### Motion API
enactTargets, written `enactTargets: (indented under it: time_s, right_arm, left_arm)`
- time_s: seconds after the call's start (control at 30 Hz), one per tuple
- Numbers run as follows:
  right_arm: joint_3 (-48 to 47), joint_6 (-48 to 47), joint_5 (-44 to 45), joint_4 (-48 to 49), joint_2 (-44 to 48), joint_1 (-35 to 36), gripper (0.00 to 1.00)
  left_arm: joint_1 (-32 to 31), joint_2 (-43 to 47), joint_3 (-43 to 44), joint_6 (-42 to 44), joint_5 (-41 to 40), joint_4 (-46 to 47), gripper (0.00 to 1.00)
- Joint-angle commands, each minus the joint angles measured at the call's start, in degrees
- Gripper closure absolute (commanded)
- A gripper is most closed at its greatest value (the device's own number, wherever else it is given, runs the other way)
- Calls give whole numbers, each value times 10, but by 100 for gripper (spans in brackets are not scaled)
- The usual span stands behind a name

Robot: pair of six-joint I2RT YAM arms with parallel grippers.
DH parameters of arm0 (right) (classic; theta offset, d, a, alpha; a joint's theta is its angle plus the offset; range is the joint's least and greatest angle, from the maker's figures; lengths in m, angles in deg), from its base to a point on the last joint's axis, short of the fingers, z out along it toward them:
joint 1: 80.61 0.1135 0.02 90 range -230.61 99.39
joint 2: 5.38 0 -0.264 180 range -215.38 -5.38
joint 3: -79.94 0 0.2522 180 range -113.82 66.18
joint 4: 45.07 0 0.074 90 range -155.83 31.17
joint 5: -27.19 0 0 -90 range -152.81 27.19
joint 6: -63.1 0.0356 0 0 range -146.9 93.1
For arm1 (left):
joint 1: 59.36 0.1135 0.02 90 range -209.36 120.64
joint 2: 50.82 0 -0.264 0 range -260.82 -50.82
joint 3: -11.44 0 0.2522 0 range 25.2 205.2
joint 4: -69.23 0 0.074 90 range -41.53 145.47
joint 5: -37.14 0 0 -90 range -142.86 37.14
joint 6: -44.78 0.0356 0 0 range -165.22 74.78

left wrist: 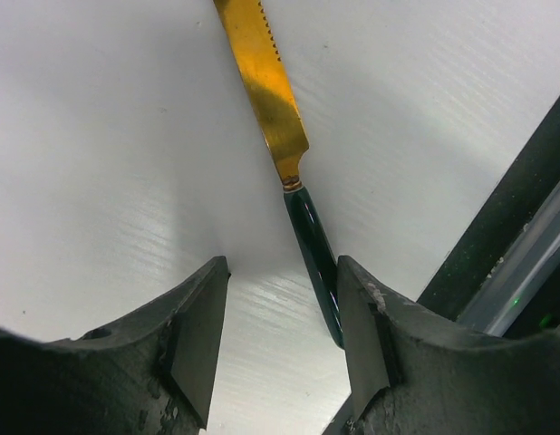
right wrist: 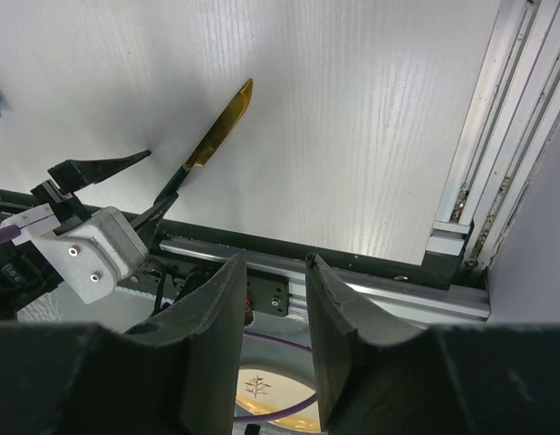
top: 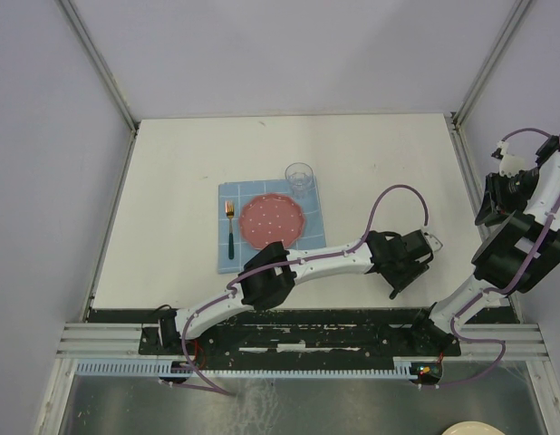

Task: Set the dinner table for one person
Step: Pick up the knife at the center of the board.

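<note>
We're working on the white dinner table (top: 171, 181), and most of the setting is sitting on it already. The blue grid placemat (top: 227, 195) is lying around the middle, with the pink dotted plate (top: 273, 220) on it. Our right gripper (right wrist: 274, 281) is hanging off at the right edge, fingers apart by a narrow gap with nothing between them, so it's not doing anything. Our left gripper (left wrist: 282, 308) is reaching across to the near right part of the table, well apart from the placemat, with its fingers partly open. The clear glass (top: 299, 177) is standing at the placemat's far right corner and the gold fork (top: 230, 228) is lying left of the plate. That leaves the knife (left wrist: 273, 109), with its gold serrated blade and dark green handle, lying flat on the bare tabletop by the near rail. Its handle is running between our left fingers, right up against one of them. So we're guessing we're going for the knife pickup. Next we're probably centring on the handle, pinching it, then carrying it to the plate's right side.
</note>
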Motion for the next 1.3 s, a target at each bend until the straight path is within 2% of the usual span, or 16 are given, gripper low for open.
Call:
enactTargets:
  time_s: [0.0, 0.53, 0.8, 1.1, 1.27]
  right_arm:
    - [0, 10, -12, 4, 14, -3, 60]
    - [6, 18, -19, 6, 22, -3, 60]
    - [-7, 21, -21, -2, 21, -3, 60]
    - [-2, 30, -28, 2, 23, -4, 60]
    - [-5, 34, -33, 1, 21, -3, 60]
  left_arm:
    - [3, -19, 20, 10, -6, -56, 41]
    - [2, 5, 35, 12, -1, -55, 41]
    - [4, 13, 22, 2, 60, -25, 41]
    - [4, 28, 31, 25, 17, -16, 39]
    - [4, 17, 32, 10, 33, -13, 38]
